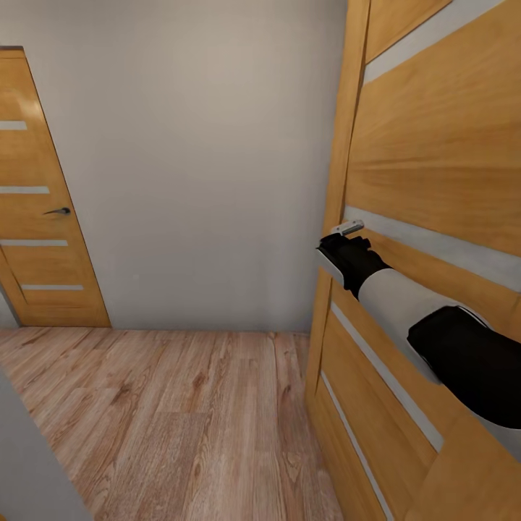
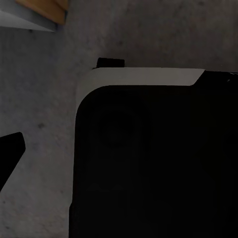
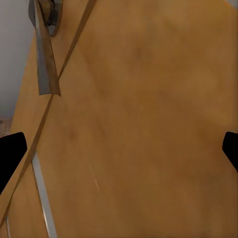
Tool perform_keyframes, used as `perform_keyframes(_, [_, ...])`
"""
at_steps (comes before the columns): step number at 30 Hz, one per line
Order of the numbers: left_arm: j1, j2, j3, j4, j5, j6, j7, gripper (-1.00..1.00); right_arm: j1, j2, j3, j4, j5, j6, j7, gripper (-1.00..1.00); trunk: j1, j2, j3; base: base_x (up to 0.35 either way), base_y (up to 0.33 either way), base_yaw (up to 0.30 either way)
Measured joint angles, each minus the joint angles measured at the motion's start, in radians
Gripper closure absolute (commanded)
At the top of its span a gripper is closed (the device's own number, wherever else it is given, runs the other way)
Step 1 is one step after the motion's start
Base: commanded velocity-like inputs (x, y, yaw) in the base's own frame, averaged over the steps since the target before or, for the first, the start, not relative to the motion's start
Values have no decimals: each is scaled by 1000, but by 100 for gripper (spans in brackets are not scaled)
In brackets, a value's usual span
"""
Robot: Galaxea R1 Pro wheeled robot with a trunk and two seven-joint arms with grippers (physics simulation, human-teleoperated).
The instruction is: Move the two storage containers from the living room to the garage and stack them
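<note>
The two storage containers are out of view. My right arm reaches forward to the orange wood door (image 1: 434, 145) close on my right. Its gripper (image 1: 346, 242) sits just under the door's silver lever handle (image 1: 347, 229). In the right wrist view the gripper (image 3: 119, 153) is open, its black fingertips (image 3: 11, 151) far apart with only bare door panel (image 3: 139, 129) between them, and the handle (image 3: 45, 54) lies off to one side. In the left wrist view one black fingertip (image 2: 10, 151) of my left gripper stands wide out. The other is lost against my dark body (image 2: 148, 163).
Light wood plank floor (image 1: 166, 405) runs ahead to a plain grey wall (image 1: 202, 159). A second orange door (image 1: 40, 217), closed, stands at the left. A grey wall corner (image 1: 29, 463) juts in at the lower left. Grey speckled ground (image 2: 44, 99) shows beneath my left arm.
</note>
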Motion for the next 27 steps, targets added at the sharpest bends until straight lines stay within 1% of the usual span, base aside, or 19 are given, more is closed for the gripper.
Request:
perform_keyframes(6, [0,0,0,0,0,0,0,-100,0,-3,1,0,0,-1,0,-100,0,0,0,0,0,0])
perform_keyframes(12, [0,0,0,0,0,0,0,-100,0,-22,1,-1,-1,-1,0,-100,0,0,0,0,0,0])
perform_keyframes(20, [0,0,0,0,0,0,0,-100,-4,-31,-3,0,-9,-3,1,-100,0,0,0,0,0,0])
perform_keyframes(27, [0,0,0,0,0,0,0,-100,-4,-40,-1,0,-8,-6,2,-100,0,0,0,0,0,0])
